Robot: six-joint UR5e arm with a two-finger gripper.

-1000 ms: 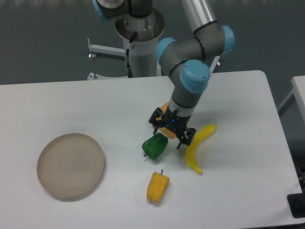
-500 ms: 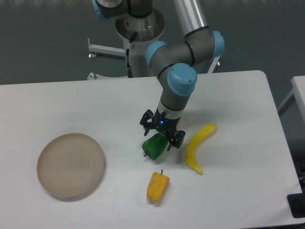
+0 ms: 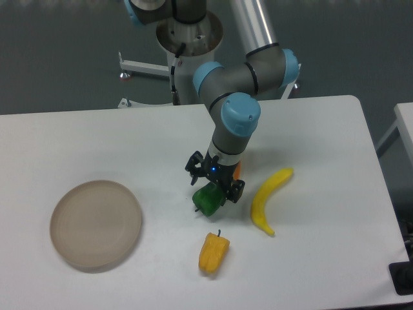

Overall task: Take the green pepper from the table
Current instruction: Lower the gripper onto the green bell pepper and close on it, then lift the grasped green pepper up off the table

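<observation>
White table against a dark floor. Near the table's centre, the gripper, fingers spread, straddles the top of the green pepper. Toward the front edge lies a yellow-orange pepper; a banana lies beside it.

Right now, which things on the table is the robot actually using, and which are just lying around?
For the job:
- green pepper
- gripper, over the pepper
- table, where the pepper sits

Just lying about:
- yellow-orange pepper
- banana
- beige plate
- an orange thing, mostly hidden behind the gripper
</observation>
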